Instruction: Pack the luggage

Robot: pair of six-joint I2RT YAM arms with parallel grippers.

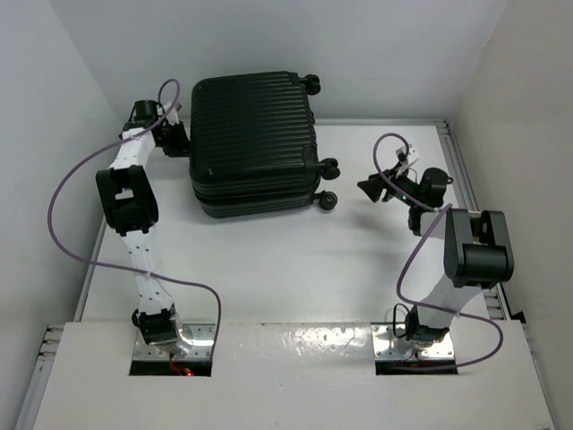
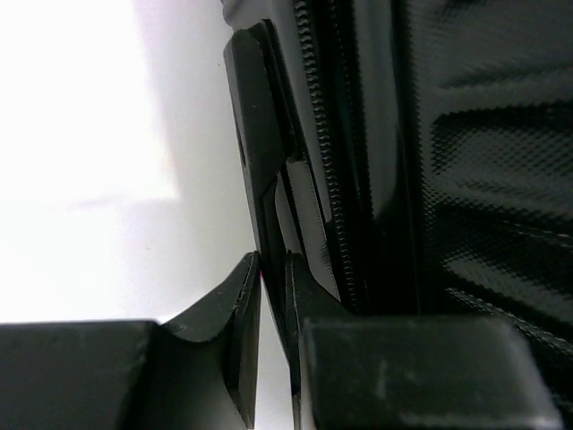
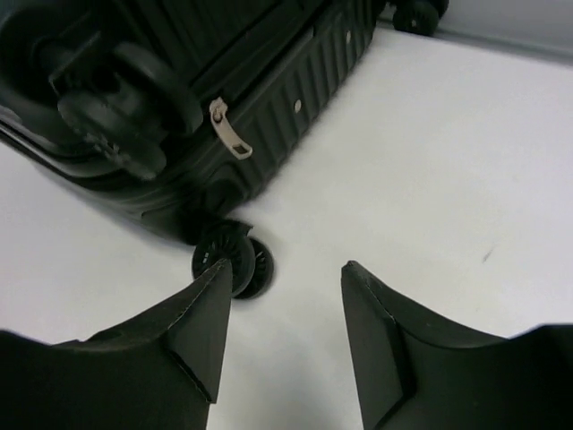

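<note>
Suitcase [image 1: 253, 143] lying closed on the table [image 1: 269, 278], far and left of centre; my left gripper [image 2: 273, 269] at its left edge, pinched on a thin glossy black tab [image 2: 269, 179]; my right gripper [image 3: 286, 269] to its right, near a wheel [image 3: 235, 260], jaws apart, holding nothing.

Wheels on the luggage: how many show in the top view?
3, all at the right end of the luggage: one wheel at the far corner, two at the near corner. A fourth may be hidden beneath the shell.
</note>
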